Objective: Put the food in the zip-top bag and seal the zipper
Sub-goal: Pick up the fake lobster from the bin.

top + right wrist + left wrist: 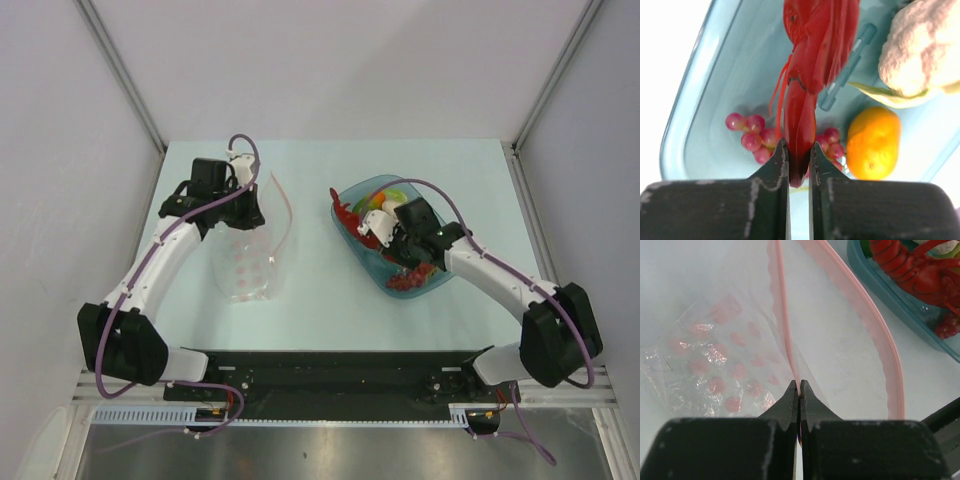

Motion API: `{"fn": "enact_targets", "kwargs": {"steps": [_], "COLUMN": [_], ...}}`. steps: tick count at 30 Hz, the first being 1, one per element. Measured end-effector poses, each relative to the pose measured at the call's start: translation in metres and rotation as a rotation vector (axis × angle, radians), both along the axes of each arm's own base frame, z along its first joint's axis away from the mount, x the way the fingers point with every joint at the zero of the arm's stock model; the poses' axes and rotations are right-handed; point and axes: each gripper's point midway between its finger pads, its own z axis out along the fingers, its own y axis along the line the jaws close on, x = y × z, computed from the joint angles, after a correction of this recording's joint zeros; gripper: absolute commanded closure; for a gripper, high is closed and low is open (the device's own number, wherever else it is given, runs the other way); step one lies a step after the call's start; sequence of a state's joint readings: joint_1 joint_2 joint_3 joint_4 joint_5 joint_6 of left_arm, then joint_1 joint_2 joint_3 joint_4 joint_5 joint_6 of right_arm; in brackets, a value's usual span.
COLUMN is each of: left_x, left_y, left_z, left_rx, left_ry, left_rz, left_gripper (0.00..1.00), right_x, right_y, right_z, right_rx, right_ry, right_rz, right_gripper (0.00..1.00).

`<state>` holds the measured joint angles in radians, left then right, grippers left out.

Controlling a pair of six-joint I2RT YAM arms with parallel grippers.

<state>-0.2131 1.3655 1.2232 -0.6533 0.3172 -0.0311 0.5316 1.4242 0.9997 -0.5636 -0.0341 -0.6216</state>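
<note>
Loading step. Left tool (pixel 799 392) pinches zip-top bag (pixel 715 355) by mouth strip. Right tool (pixel 799 157) clamps red lobster (pixel 815 45) inside blue bowl (pixel 705 90). Next: lift lobster, carry into bag.

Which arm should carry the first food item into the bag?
Right. The right gripper is shut on the red lobster at the blue bowl, while the left gripper pinches the zipper strip, holding the zip-top bag open.

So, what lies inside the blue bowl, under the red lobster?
Under the lobster, held by the right gripper, lies a dark red grape clump; beside it an orange fruit and cauliflower. The lobster covers the clump's middle.
</note>
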Motion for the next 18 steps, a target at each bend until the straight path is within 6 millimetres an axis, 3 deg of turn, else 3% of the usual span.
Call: {"fn": "enact_targets", "kwargs": {"steps": [11,18], "left_x": [0.001,0.007], "left_y": [0.004,0.009], "left_z": [0.003,0.005], "left_rx": [0.019,0.097], "left_ry": [-0.018,-0.077], "left_rz": [0.014,0.011], "left_gripper": [1.00,1.00], "right_x": [-0.036,-0.045], "right_y": [0.002,-0.001], "right_z": [0.075,0.118], "right_rx": [-0.033,-0.149], "right_ry": [-0.234,-0.445], "right_rz": [0.187,0.287], "right_gripper": [1.00,1.00]}}
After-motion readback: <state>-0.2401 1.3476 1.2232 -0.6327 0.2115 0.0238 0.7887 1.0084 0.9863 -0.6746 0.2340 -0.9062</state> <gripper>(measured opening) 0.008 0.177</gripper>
